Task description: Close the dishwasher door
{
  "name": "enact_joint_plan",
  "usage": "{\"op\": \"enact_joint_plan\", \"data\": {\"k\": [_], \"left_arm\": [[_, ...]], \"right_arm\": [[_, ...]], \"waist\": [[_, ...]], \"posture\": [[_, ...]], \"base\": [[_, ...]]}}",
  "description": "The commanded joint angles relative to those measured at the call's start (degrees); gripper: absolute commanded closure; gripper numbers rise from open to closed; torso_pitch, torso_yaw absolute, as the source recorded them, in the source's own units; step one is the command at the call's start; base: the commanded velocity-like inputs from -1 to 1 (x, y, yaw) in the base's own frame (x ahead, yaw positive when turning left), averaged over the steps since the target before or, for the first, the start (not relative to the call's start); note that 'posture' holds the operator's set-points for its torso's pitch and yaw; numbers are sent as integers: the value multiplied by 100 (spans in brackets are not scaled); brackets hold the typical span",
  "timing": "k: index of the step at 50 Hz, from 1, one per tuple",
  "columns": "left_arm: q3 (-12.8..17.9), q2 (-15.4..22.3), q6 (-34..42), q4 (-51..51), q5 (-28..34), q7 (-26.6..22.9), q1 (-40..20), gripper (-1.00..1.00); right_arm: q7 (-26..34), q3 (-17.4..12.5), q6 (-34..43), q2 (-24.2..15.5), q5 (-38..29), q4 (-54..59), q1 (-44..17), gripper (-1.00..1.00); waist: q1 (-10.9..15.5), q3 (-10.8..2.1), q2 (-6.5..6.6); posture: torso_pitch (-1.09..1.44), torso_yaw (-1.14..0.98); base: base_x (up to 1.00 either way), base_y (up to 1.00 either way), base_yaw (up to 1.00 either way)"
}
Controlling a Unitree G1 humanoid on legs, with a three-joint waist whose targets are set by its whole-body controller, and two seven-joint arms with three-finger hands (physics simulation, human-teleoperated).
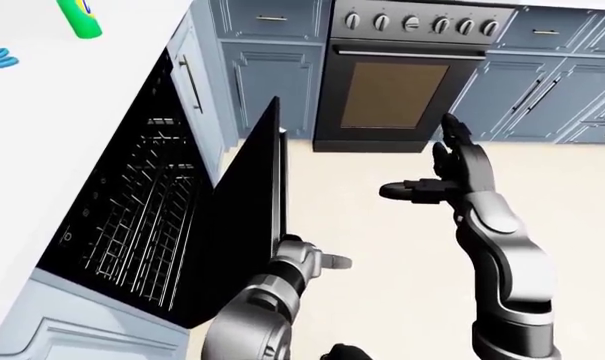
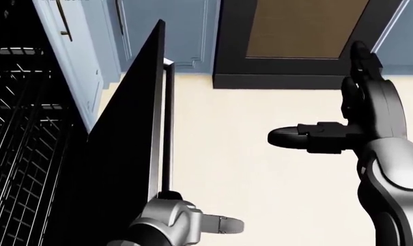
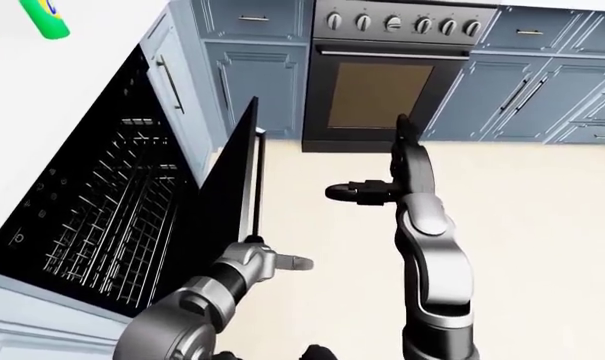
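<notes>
While door [image 1: 250,217] stands ajar, latch unseen

arms: glossy silver-grey shells, black joints
left hand [image 2: 186,221]: black, rounded end
right hand [image 2: 342,123]: black fingers, rounded tips
</notes>
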Motion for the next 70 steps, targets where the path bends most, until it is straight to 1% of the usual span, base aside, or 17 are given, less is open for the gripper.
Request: {"op": "enact_joint_plan", "data": {"k": [1,12,15,18,29,37,42,47,53,58,60,66,68,70], "left_arm": [[-52,56,-27,-164,107,203,-194,-100],[-46,72,109,-215,4,379,-241,-100],[-46,77,172,-233,-43,387,-249,-100],[-35,93,207,-244,-102,447,-245,-100],[-54,157,330,-212,-145,581,-201,-100],[-12,170,454,-163,-85,1016,-193,-100],[10,184,431,-163,-83,1095,-187,-100],[77,199,467,-176,-205,1297,-179,-100],[85,210,483,-199,-315,1357,-161,-100],[123,217,538,-240,-465,1599,-138,-100],[123,220,533,-225,-516,1614,-131,-100],[123,239,497,-211,-580,1802,-124,-100],[120,240,507,-212,-595,1850,-120,-100],[131,246,524,-207,-618,1983,-119,-100]], "right_arm": [[-14,-53,-220,-60,-30,-178,-135,-100],[-8,-73,-255,-56,-27,-175,-90,-100],[-26,-62,-154,-51,-24,-256,-112,-100],[-17,-65,-257,-49,-29,-171,-89,-100],[-34,-59,-260,-34,-20,-188,-75,-100],[-25,-75,-245,-62,-17,-178,-109,-100],[-28,-71,-288,-59,-18,-138,-97,-100],[-42,-47,-204,-46,-28,-201,-111,-100],[-39,-61,-199,-42,-27,-232,-78,-100],[-34,-50,-279,-27,-39,-165,-48,-100],[-34,-40,-323,-19,-46,-123,-49,-100],[-42,-40,-228,-22,-44,-201,-69,-100],[-33,-38,-303,-20,-51,-134,-60,-100],[-36,-38,-313,-17,-54,-127,-56,-100]], "waist": [[30,-203,-13],[54,-197,-37],[59,-196,-45],[61,-194,-49],[61,-214,-70],[52,-227,-96],[47,-229,-121],[47,-230,-132],[56,-225,-137],[60,-230,-143],[62,-232,-143],[69,-234,-147],[70,-234,-149],[67,-234,-150]], "posture": [[73,0],[73,0],[73,0],[73,0],[73,0],[73,0],[73,0],[73,0],[73,0],[73,0],[73,0],[73,0],[73,0],[73,0]], "base": [[0,0,0],[0,0,0],[0,0,0],[0,0,0],[0,0,0],[0,0,0],[0,0,0],[0,0,0],[0,0,0],[0,0,0],[0,0,0],[0,0,0],[0,0,0],[0,0,0]]}}
